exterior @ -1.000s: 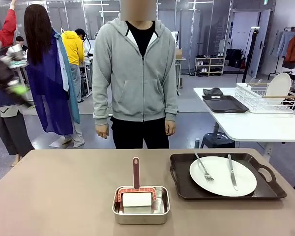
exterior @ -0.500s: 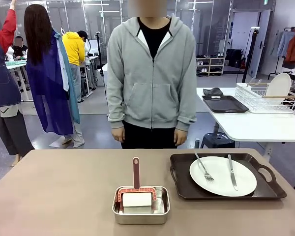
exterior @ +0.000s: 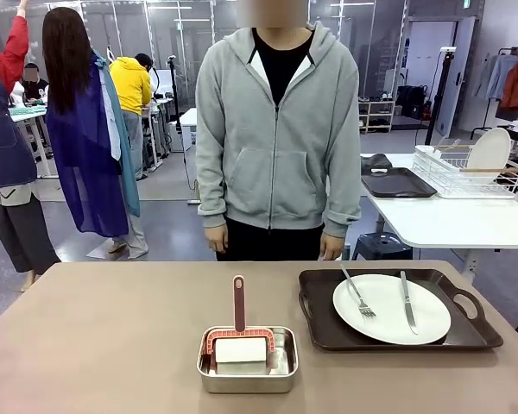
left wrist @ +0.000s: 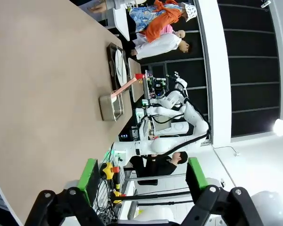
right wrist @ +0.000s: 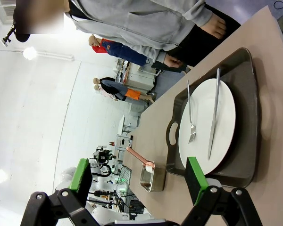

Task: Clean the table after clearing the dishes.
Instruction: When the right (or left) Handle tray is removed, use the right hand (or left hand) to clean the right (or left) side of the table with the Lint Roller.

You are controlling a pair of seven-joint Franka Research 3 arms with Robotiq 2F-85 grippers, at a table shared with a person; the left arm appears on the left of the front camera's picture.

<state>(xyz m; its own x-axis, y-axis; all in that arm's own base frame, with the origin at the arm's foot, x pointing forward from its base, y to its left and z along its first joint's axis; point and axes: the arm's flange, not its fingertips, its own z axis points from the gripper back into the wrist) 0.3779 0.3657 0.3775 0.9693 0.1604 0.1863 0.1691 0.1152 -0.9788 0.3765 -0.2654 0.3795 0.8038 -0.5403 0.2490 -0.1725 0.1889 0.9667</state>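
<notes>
Table [exterior: 95,345], taupe-brown top, spans the front view; person [exterior: 276,138] in a grey hooded jacket stands at its far edge, arms down at the sides.

Item 1: dark brown tray [exterior: 321,332] with handles, on the table's right half; flat, long side towards the robot.
Item 2: white plate [exterior: 384,326], round, centred in the tray; fork [exterior: 359,295] on the plate's left part, tines towards the robot; knife [exterior: 407,304] on its right part, nearly parallel to the fork.
Item 3: steel pan [exterior: 247,380], just left of the tray and apart from it; roller [exterior: 240,348] with white drum and red frame sits in the pan, handle pointing up and away.
Item 4: white table [exterior: 449,220] behind, at right; carries a dish rack [exterior: 466,177] and a second tray [exterior: 395,182].

Left pincer [left wrist: 142,179]: released, green pads wide apart, beside the table's end.
Right pincer [right wrist: 137,181]: released, pads wide apart, near the tray.

Change since a second ago: person has stepped right and closer to the table; tray, plate, cutlery, pan and roller lie as before.
</notes>
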